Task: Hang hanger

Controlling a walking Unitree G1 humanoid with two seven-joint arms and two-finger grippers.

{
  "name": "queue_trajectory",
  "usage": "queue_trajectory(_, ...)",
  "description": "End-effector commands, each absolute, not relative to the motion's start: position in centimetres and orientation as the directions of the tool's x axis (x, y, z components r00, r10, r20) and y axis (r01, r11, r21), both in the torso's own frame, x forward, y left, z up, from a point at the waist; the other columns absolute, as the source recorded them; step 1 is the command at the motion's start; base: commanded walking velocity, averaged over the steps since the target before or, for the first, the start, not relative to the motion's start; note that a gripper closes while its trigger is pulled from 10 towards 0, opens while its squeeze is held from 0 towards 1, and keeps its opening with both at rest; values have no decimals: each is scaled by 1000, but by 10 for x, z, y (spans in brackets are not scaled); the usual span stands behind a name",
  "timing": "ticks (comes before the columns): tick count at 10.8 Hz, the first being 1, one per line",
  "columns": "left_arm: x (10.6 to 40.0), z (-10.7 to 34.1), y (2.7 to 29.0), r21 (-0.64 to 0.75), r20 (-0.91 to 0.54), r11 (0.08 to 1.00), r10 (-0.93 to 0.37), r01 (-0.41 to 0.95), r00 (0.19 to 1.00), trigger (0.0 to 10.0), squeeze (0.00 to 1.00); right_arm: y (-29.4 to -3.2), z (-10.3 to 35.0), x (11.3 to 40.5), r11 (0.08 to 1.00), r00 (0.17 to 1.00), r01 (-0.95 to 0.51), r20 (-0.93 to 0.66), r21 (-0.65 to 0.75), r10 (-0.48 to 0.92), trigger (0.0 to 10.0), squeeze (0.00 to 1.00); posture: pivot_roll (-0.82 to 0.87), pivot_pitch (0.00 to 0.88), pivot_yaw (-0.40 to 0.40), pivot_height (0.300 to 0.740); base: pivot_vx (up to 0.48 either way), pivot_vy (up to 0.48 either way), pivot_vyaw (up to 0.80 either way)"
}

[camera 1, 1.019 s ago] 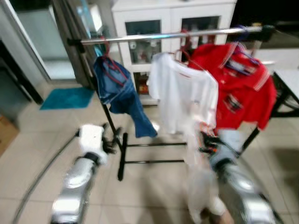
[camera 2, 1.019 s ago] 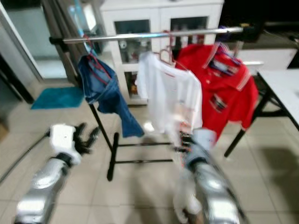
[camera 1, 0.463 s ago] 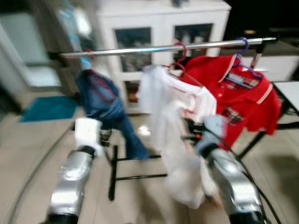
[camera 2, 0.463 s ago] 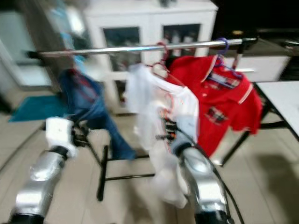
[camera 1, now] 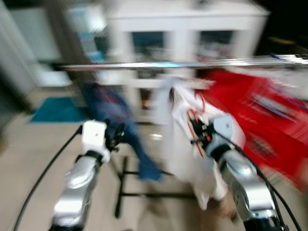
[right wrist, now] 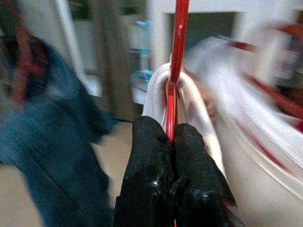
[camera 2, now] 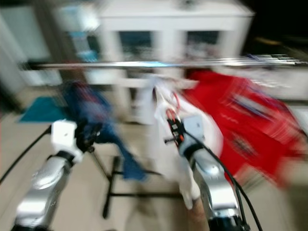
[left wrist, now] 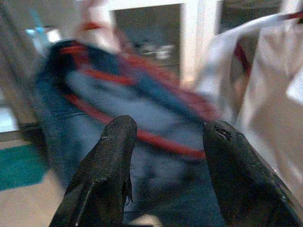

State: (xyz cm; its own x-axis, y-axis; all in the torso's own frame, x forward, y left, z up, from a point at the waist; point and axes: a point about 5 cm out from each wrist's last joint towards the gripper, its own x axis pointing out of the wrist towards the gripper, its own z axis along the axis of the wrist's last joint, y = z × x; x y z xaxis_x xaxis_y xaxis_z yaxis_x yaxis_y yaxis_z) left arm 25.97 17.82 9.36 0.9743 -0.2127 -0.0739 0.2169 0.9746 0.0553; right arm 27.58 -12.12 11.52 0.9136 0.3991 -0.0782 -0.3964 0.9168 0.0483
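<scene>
My right gripper [right wrist: 170, 137] is shut on the thin shaft of a red hanger [right wrist: 177, 52] that carries a white garment [right wrist: 189, 94]. In the blurred eye views this gripper [camera 1: 195, 130] is raised chest-high, just below the silver rail [camera 1: 183, 64], with the white garment [camera 1: 180, 110] draped around it. Blur hides whether the hook touches the rail. My left gripper [left wrist: 165, 127] is open and holds nothing, facing blue jeans [left wrist: 94, 109] on another red hanger at the rail's left end.
A red polo shirt [camera 1: 269, 115] hangs on the rail's right part. Behind the rack stands a white glass-door cabinet [camera 1: 187, 29]. The rack's black base [camera 1: 122, 192] crosses the tiled floor. A teal mat [camera 1: 55, 109] lies at the far left.
The whole view has shifted and blurred as the camera moved. My right gripper has risen with the hanger and white garment toward the rail. My left arm has moved slightly, staying at about the same height.
</scene>
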Motion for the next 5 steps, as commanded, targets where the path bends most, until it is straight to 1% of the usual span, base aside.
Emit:
queue_trajectory(1,260,102,170,46,-44,965,-257,259,965,10000,0,-119,134,275,895,895,-445,-13,17,445,10000,0,-68,0,57,740,439,0,0)
queue_trajectory(2,255,104,167,29,-30,957,-289,289,957,10000,0,-114,141,269,856,856,-517,-1,-28,517,10000,0,-66,0,60,740,356,0,0)
queue_trajectory(3,245,112,160,31,2,925,-379,379,925,10000,0,-113,157,261,799,799,-600,27,-50,601,10000,0,-57,0,57,740,0,0,0)
queue_trajectory(4,241,117,158,29,9,909,-417,417,909,10000,0,-114,168,263,792,790,-609,49,-51,611,10000,0,-47,0,52,740,0,0,0)
queue_trajectory(5,237,122,156,39,-1,887,-460,460,888,10000,0,-115,178,272,811,809,-582,53,-59,585,10000,0,-41,0,47,740,0,0,0)
